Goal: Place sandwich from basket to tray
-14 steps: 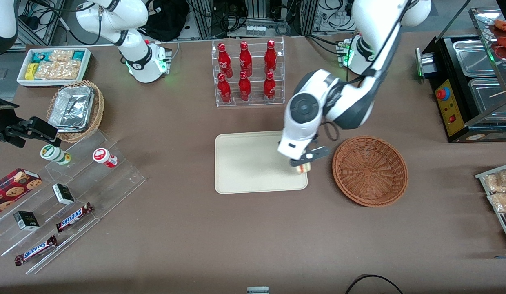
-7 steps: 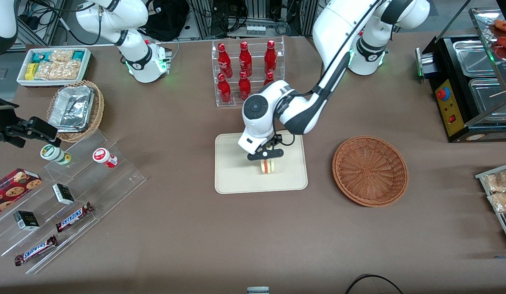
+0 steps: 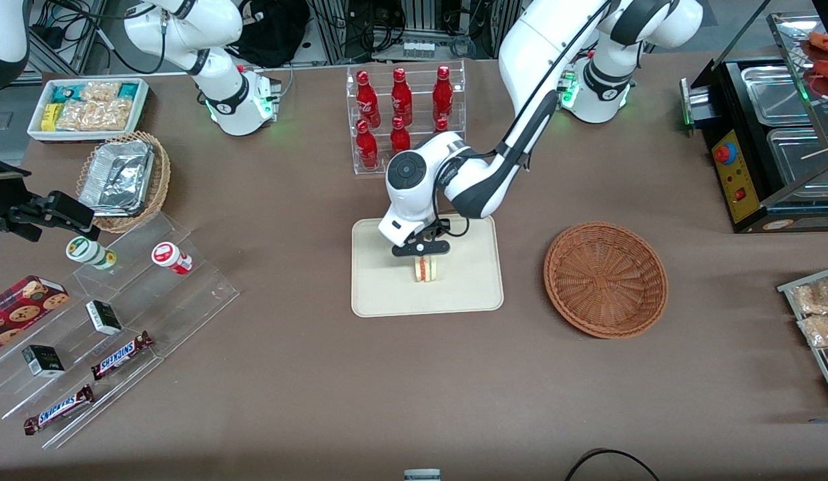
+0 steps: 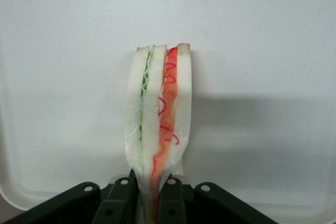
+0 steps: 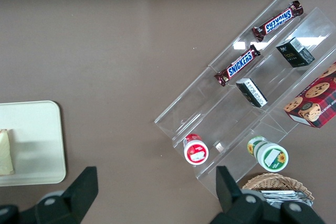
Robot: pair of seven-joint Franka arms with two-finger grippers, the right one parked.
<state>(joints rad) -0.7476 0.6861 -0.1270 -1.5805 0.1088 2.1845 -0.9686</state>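
Upright on its edge, the sandwich (image 3: 425,268) (image 4: 159,124) stands near the middle of the tray (image 3: 380,294) (image 4: 63,51), its top end pinched between the fingers (image 4: 122,203) of the pincer (image 3: 422,252) (image 4: 148,203); that end is hidden by them. Well apart, toward the working arm's end of the bench (image 3: 320,374), sits the basket (image 3: 605,278).

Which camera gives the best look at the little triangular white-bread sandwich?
The left wrist view: the sandwich fills it, layers clear, pinched in the claw. The front view shows it small; the right wrist view, only an edge.
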